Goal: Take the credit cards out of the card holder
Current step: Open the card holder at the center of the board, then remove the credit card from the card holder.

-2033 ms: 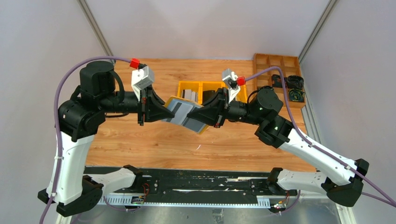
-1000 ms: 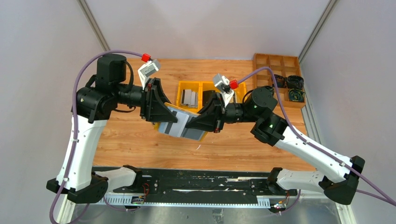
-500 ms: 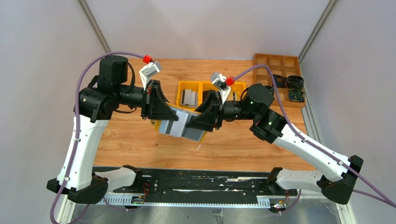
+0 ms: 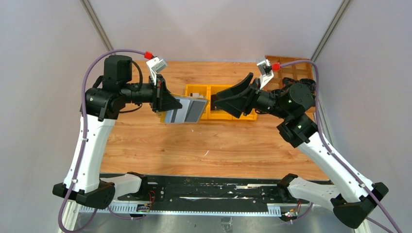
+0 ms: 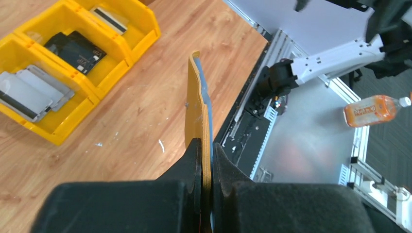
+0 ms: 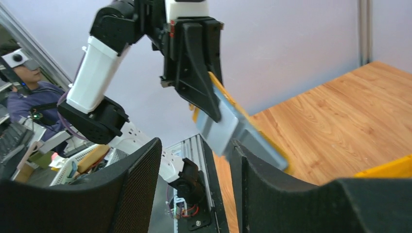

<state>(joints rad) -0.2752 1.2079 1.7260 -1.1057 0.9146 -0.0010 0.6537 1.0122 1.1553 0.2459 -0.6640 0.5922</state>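
The card holder [image 4: 183,109], mustard-yellow outside and silvery-grey inside, hangs in the air above the table, pinched at its left edge by my left gripper [image 4: 169,105], which is shut on it. The left wrist view shows the card holder [image 5: 196,104] edge-on between the closed fingers of the left gripper [image 5: 206,146]. My right gripper [image 4: 216,101] is open just right of the holder, apart from it and holding nothing. In the right wrist view the card holder [image 6: 232,127] is beyond the right gripper [image 6: 194,162]. Pale grey credit cards [image 5: 28,91] lie in a yellow bin.
Yellow bins [image 4: 221,114] sit at the table's middle back, under my right gripper; one holds a black card [image 5: 75,48]. A brown divided wooden tray [image 4: 290,64] stands at the back right. An orange bottle [image 5: 373,109] lies beyond the near edge.
My right gripper opened, let go of the holder and drew back up to the right. My left gripper shut on the holder and carried it toward the back.
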